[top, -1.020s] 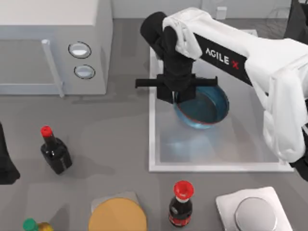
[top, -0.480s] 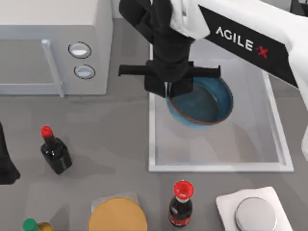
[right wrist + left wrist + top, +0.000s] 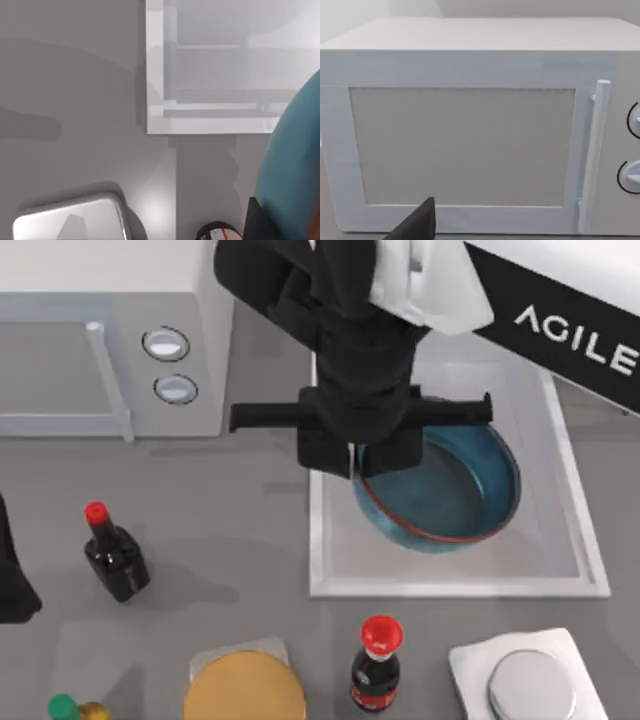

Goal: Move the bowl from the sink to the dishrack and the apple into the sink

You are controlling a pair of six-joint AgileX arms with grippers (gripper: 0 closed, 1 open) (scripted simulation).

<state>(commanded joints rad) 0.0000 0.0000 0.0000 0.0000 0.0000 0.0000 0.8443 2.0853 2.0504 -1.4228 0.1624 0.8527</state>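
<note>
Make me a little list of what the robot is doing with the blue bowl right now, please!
working arm: right gripper, over the left part of the sink
holding: shut on the left rim of the bowl
bowl state: tilted, lifted above the sink floor
other arm: left gripper, parked at the table's left edge, facing the microwave
nearby: bottle with red cap in front of the sink
apple: not seen

The right arm reaches in from the top view's right edge, its black wrist pointing down and the right gripper (image 3: 357,458) clamped on the bowl's (image 3: 440,490) left rim. The left arm sits parked at the left edge.
</note>
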